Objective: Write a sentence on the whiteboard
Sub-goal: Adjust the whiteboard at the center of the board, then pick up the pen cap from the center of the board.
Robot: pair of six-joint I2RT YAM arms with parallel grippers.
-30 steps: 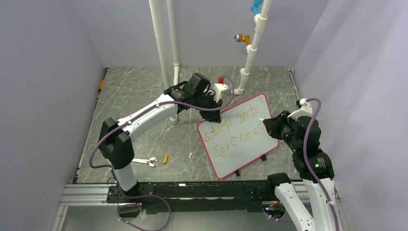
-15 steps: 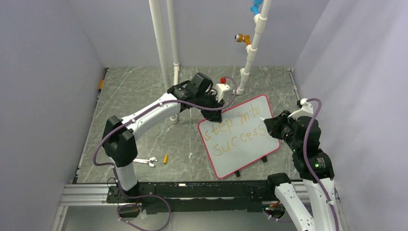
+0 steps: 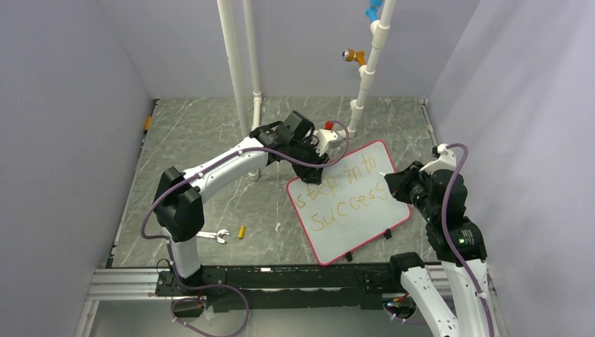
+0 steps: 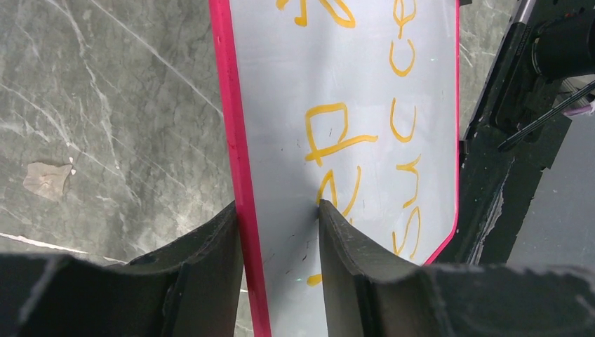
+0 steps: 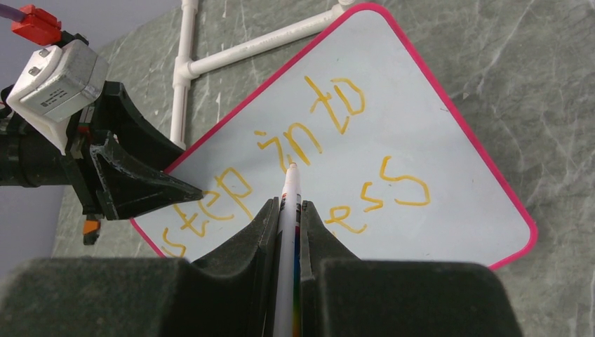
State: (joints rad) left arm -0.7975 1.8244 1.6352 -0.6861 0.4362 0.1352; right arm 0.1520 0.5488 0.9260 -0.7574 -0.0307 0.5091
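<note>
The grey-green marbled desk (image 3: 210, 140) carries the job. Right of its middle, between the two arms, lies the flat, round-cornered whiteboard with its thin red-pink rim (image 3: 351, 221), turned askew so that one corner points at the back wall.

The left arm reaches across, and the left tool (image 4: 278, 207) is opening around the board's back edge, near its left corner, one finger outside the rim and the other over the white face near the first word. That looks like letting go of the board.

The orange-yellow handwritten sentence (image 3: 345, 191) runs in two lines and reads "step into" above "success", every letter there as far as I can make out.

The right tool (image 5: 288, 205) is closed tight round a slim white marker (image 5: 289, 184). The marker's tip points at the gap between the two lines, close to the middle of the board. From here I cannot tell whether the tip touches the surface or sits just above it.

To my eye the writing step is at its very end. If a full stop is wanted, the tip must travel right, past the last "s", and come down lightly. Otherwise the marker should rise straight up so no stray stroke is dragged through the letters.
</note>
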